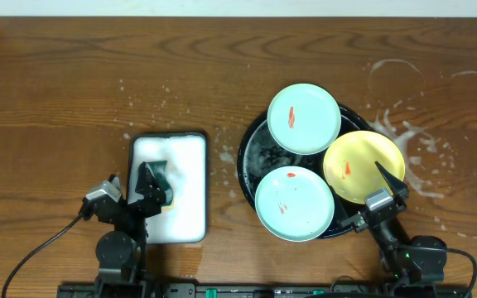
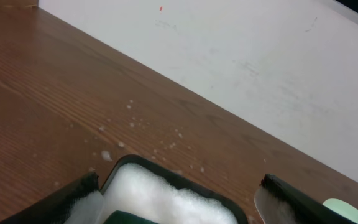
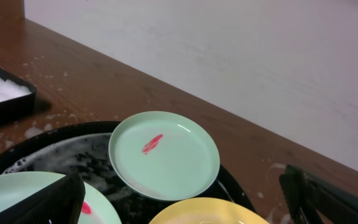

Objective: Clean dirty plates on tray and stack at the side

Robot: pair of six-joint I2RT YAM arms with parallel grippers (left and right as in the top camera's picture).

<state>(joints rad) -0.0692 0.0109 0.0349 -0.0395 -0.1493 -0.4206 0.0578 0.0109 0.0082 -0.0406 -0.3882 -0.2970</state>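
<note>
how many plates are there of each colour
mint green plates: 2
yellow plate: 1
total: 3, all on the black tray

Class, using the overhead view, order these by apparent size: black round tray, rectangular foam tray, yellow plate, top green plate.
1. black round tray
2. rectangular foam tray
3. yellow plate and top green plate: look alike, so unranked.
</note>
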